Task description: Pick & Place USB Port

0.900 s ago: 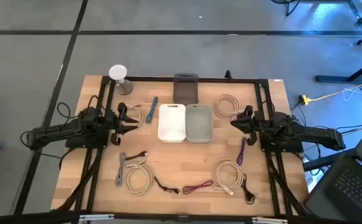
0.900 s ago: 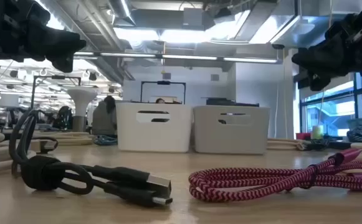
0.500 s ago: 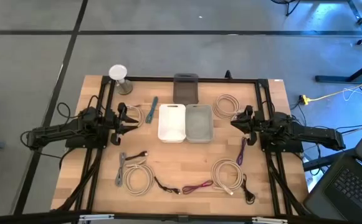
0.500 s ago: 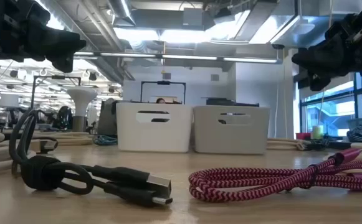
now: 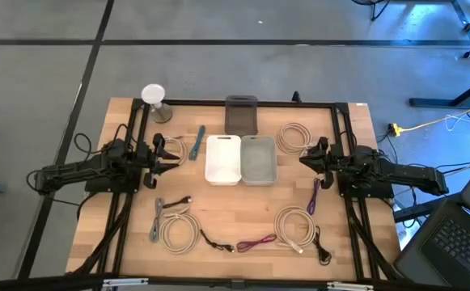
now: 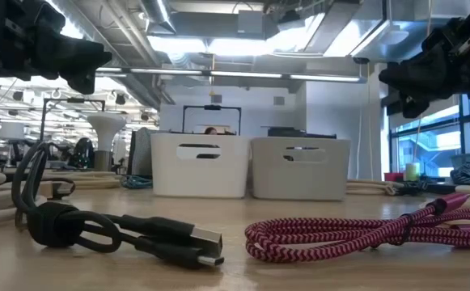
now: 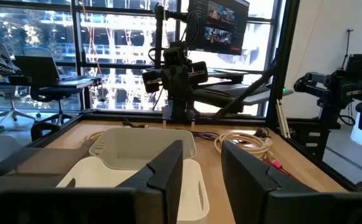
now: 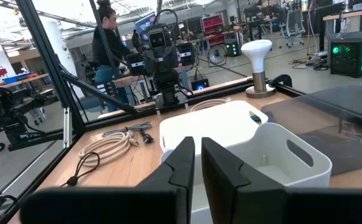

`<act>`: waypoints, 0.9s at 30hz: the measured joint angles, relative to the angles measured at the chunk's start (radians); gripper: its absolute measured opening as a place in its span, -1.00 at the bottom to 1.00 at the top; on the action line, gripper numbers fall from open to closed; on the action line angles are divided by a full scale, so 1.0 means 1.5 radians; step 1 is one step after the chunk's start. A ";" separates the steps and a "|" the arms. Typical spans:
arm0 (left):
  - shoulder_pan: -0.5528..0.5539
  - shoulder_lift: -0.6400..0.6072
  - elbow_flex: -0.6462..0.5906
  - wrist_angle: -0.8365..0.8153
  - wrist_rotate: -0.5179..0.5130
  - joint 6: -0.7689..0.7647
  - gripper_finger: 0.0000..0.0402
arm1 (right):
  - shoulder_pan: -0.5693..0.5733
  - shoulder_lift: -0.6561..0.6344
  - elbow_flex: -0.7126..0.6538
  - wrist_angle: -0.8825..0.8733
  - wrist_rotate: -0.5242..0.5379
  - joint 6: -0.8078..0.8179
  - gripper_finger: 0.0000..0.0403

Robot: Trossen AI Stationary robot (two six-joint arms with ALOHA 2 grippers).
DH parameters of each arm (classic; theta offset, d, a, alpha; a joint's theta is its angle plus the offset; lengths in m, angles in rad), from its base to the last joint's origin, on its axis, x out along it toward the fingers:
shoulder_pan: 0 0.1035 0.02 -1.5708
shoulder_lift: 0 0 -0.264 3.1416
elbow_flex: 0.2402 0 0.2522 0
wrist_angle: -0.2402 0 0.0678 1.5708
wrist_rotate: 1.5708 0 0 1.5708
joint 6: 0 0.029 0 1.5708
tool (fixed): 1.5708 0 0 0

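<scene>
Several USB cables lie flat on the wooden table: a black one (image 5: 210, 240) (image 6: 113, 230), a magenta braided one (image 5: 255, 242) (image 6: 356, 234), a purple one (image 5: 313, 196), a teal one (image 5: 198, 141), a grey one (image 5: 157, 218) and beige coils (image 5: 295, 136) (image 5: 179, 232) (image 5: 295, 225). A white bin (image 5: 223, 159) and a grey bin (image 5: 258, 159) stand side by side mid-table. My left gripper (image 5: 170, 153) (image 7: 202, 168) hovers left of the white bin, open. My right gripper (image 5: 306, 155) (image 8: 197, 158) hovers right of the grey bin, shut.
A dark tray (image 5: 241, 114) sits behind the bins at the far edge, and a white lamp-shaped object (image 5: 154, 97) stands at the far left corner. A beige coil (image 5: 174, 149) lies under my left gripper. Bare wood lies in front of the bins. A person (image 8: 109, 37) stands beyond the table.
</scene>
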 joint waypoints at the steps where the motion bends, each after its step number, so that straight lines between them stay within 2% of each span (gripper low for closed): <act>1: 0.000 0.000 0.000 0.000 0.000 0.000 -0.49 | 0.000 0.000 0.000 0.000 0.000 0.000 -0.83; 17: 0.000 0.000 0.000 0.000 0.000 0.000 -0.49 | 0.000 0.000 0.000 0.022 0.019 0.001 -0.83; 24: 0.000 0.000 0.000 0.001 -0.005 0.000 -0.49 | 0.000 0.000 0.000 0.030 0.023 0.067 -0.83; 27: 0.000 0.000 0.000 0.001 -0.004 -0.006 -0.49 | 0.000 0.000 0.000 0.069 0.033 0.060 -0.83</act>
